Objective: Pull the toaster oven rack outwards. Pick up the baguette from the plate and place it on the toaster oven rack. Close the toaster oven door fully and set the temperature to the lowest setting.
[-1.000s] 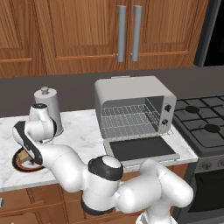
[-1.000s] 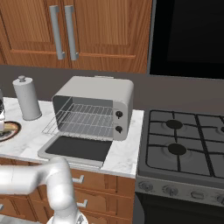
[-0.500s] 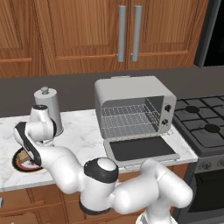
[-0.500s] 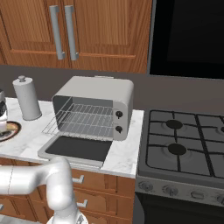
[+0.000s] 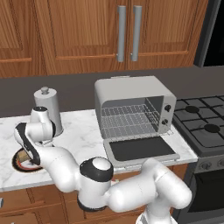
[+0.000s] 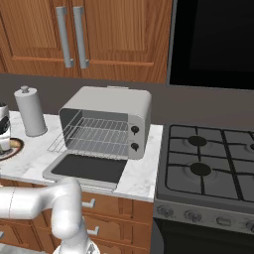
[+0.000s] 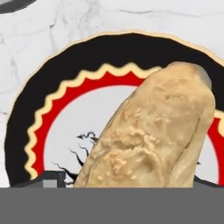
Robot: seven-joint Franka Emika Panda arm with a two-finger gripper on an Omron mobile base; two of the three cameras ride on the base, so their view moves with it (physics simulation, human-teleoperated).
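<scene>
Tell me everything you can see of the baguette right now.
The baguette is a short tan-brown piece of bread with a rough, crumbly golden crust and a rounded end. In the hand view it runs slantwise across the plate, over the white centre and the red and black rim. It looks close to the camera; whether it rests on the plate or is lifted cannot be told.

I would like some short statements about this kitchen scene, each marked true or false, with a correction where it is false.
1. The toaster oven door is closed. False: it lies open, folded down flat in front of the toaster oven.
2. The toaster oven rack sticks out past the front of the oven. True.
3. The baguette lies on the rack. False: in the hand view it is over the plate.
4. The plate sits on the counter to the left of the oven. True.
5. The cabinet doors above the oven are open. False: they are shut.
</scene>
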